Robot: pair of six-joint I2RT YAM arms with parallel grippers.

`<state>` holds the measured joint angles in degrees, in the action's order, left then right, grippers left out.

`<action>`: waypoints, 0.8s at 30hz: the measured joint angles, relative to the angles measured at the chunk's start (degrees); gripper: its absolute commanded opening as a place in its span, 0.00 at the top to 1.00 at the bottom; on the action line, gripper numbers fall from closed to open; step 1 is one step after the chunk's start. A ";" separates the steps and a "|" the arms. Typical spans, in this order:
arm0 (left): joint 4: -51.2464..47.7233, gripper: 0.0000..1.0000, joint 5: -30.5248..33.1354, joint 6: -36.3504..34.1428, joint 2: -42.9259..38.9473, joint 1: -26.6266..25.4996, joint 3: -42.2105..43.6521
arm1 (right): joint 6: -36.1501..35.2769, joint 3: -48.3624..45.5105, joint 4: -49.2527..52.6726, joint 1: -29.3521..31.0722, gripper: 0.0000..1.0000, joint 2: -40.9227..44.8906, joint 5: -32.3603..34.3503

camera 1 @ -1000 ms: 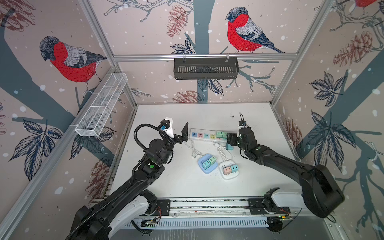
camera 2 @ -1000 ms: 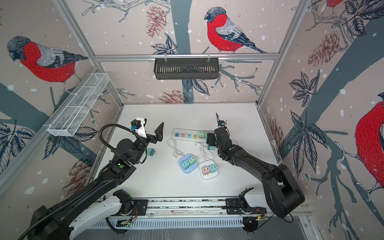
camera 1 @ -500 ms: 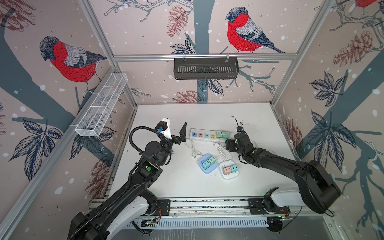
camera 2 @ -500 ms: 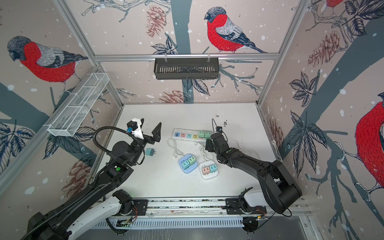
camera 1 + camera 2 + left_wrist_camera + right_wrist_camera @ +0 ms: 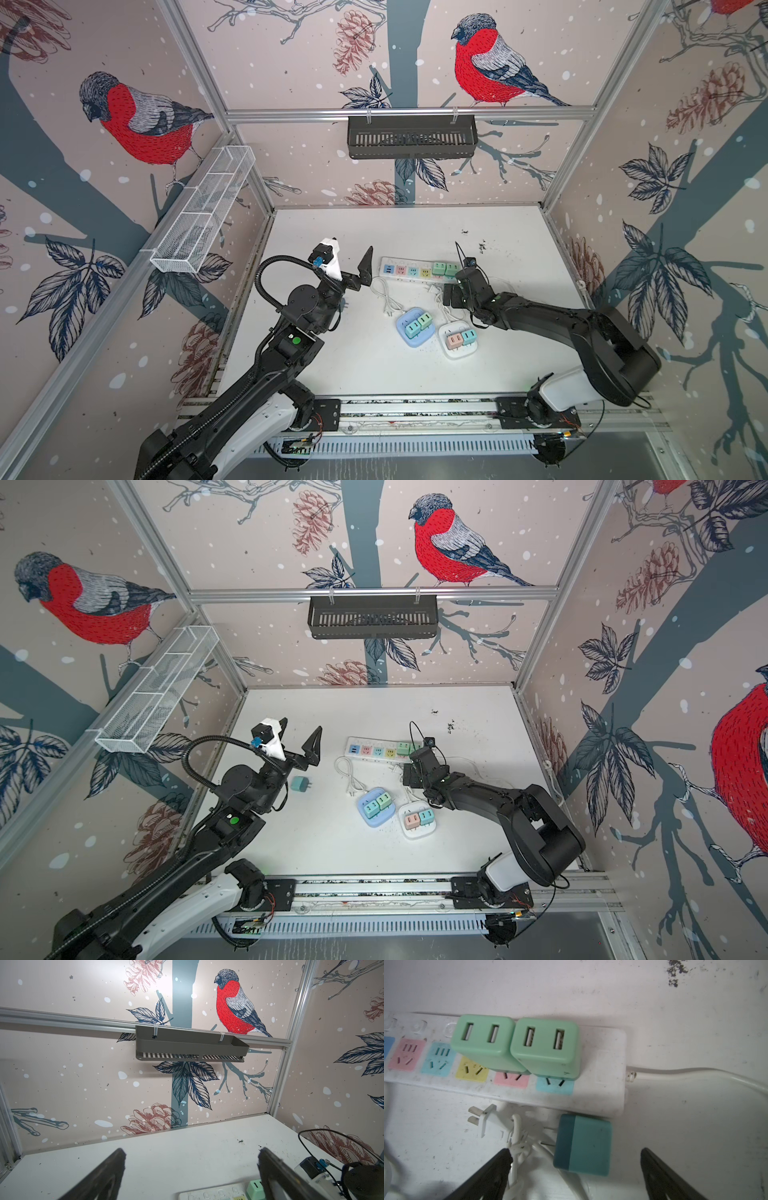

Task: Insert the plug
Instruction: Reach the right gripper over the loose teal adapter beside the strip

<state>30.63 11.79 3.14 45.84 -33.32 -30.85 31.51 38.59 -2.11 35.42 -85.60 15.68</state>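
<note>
Teal plug (image 5: 583, 1145) lies loose on table (image 5: 675, 1012), not in any socket.
R end effector (image 5: 576, 1152) is wide open and low over table, fingers either side of the plug w/o gripping it; one fingertip sits against white cord (image 5: 517, 1147). Plug rests on its side just beside long edge of power strip (image 5: 604, 1088), prongs facing the cord. Two green USB adapters (image 5: 483, 1043) stand side by side in strip's sockets. L end effector (image 5: 192, 1152) is wide open, empty, raised off table. Second teal plug (image 5: 300, 784) lies by L arm.
</note>
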 measured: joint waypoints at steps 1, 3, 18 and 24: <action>-0.15 0.01 -0.26 0.00 0.44 0.00 -0.26 | 0.04 0.04 0.35 -0.13 0.03 -0.11 0.13; -0.94 0.01 -1.11 -0.02 1.53 0.00 -1.27 | 0.17 0.07 0.90 -0.24 0.03 -0.42 0.33; -4.28 0.01 -2.78 0.07 3.10 0.00 -3.37 | 2.84 -6.40 2.97 -10.82 0.13 6.32 -4.59; -4.24 0.01 -2.80 0.39 2.32 0.00 -3.02 | 3.17 -8.68 2.89 -13.07 0.14 11.15 -5.70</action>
<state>26.39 8.99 3.53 48.16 -33.32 -33.87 34.68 29.91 0.78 22.35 -74.46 9.98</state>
